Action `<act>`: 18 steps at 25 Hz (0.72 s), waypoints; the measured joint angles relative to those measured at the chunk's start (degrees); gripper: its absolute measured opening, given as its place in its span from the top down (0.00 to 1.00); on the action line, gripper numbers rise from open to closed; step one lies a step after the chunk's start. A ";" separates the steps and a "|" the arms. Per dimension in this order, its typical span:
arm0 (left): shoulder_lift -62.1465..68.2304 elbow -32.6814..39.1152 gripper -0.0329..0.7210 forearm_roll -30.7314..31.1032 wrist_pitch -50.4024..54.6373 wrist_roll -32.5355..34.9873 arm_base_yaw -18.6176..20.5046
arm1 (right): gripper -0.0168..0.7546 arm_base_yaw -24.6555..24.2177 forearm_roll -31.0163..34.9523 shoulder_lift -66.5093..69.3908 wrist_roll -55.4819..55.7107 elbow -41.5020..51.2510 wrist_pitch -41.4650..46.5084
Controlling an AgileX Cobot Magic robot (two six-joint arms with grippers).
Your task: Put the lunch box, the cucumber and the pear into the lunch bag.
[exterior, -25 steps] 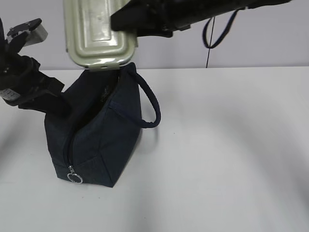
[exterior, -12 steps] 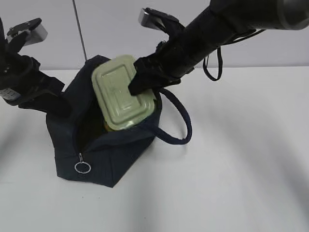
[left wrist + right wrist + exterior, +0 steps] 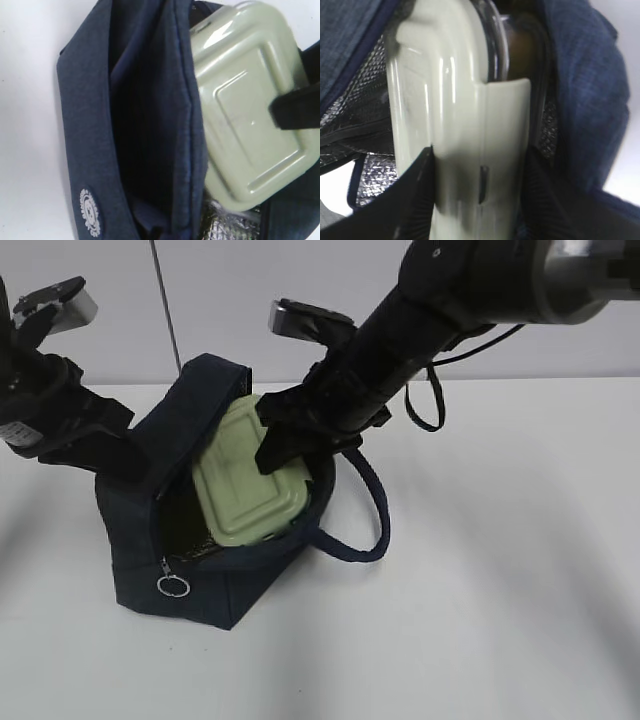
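Observation:
The navy lunch bag (image 3: 215,585) stands on the table with its mouth open and silvery lining (image 3: 225,225) showing. My right gripper (image 3: 290,440) is shut on the lunch box (image 3: 248,485), green lid facing up and out, tilted and partly down inside the bag's mouth. In the right wrist view the fingers (image 3: 422,170) clamp the box's lid end (image 3: 450,125). My left gripper (image 3: 125,455) is at the bag's left wall and holds its fabric (image 3: 85,125), keeping the mouth spread. The cucumber and the pear are out of view.
The bag's looped handle (image 3: 360,530) hangs out to the right, and the ring pull (image 3: 172,586) is at the front corner. A dark cable loop (image 3: 435,390) hangs under the right arm. The white table (image 3: 480,590) stretches to the right and front.
The right gripper has brought the lunch box down from above the bag into its mouth. The bag's mouth has spread wider. The left arm has stayed put.

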 joint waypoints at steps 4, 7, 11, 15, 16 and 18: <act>0.00 0.00 0.95 0.00 0.24 0.00 0.00 | 0.49 2.03 0.00 0.00 -1.44 -1.58 0.04; 0.00 0.00 0.95 0.00 0.17 0.00 0.00 | 0.37 2.13 0.29 0.32 -1.89 -5.09 3.56; 0.00 0.00 0.95 0.00 0.33 0.00 0.00 | 0.29 2.16 -0.93 0.28 -0.22 -13.06 8.58; 0.00 0.00 0.95 0.01 0.33 0.00 0.00 | 0.34 1.14 -8.56 -1.10 6.89 -17.38 11.32; 0.00 0.00 0.95 0.01 0.33 0.00 0.00 | 0.35 0.78 -10.48 -1.21 7.97 -17.47 12.31; 0.00 0.00 0.95 0.01 0.33 0.00 0.00 | 0.38 0.40 -13.08 -0.87 9.57 -17.47 14.46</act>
